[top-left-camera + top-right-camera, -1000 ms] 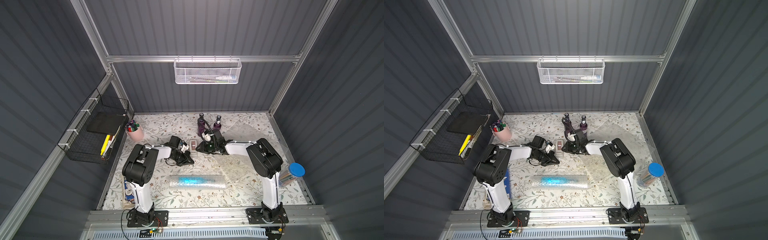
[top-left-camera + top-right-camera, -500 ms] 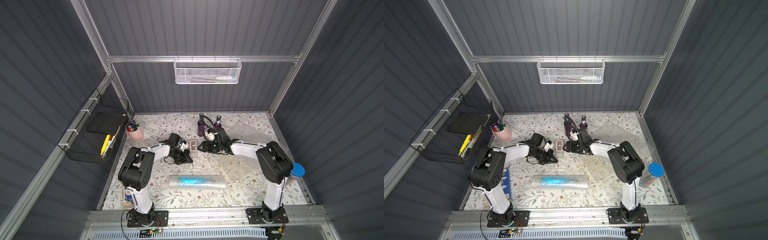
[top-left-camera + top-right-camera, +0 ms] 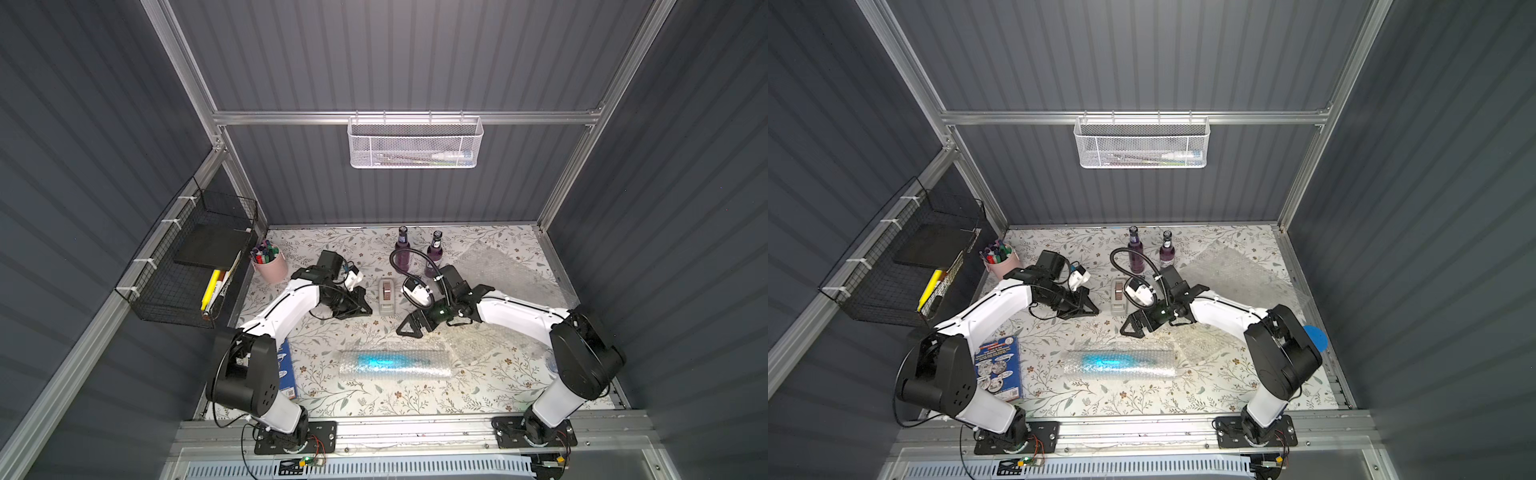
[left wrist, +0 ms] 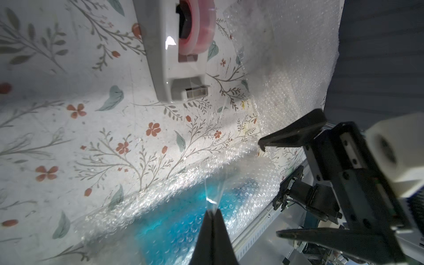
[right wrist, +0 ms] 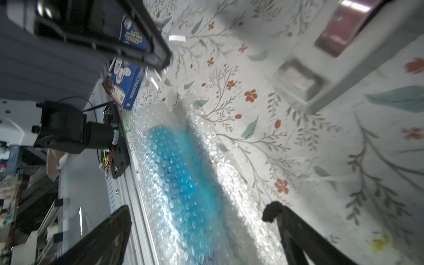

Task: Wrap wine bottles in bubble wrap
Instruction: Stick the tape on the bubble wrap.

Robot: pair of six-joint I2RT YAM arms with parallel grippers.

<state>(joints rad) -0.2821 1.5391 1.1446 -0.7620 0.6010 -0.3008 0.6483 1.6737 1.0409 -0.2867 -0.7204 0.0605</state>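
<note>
- I count three wine bottles. One blue bottle [image 3: 384, 360] lies on its side near the front middle of the desk [image 3: 332, 395]. Two purple bottles [image 3: 402, 257] [image 3: 433, 259] stand upright side by side at the back.
- I count three pieces of bubble wrap. One is a roll [image 3: 353, 368] around the blue bottle. A flat sheet [image 3: 503, 270] lies at the back right. A crumpled sheet [image 3: 478, 345] lies just beside the roll, under my right arm.
- The blue bottle shows as a bright turquoise glow through the clear bubbles. The roll reaches past both of its ends.
- The purple bottles are dark, bare, capped and labelled.
- There is one tape dispenser [image 3: 387, 296], between my two grippers.
- My left gripper [image 4: 212, 220] is pinched tight on a thin clear strip [image 4: 214, 192]. I cannot tell whether it is tape. It sits left of the dispenser.
- My right gripper [image 5: 197, 210] gapes wide and holds nothing. It hangs between the dispenser and the roll.
</note>
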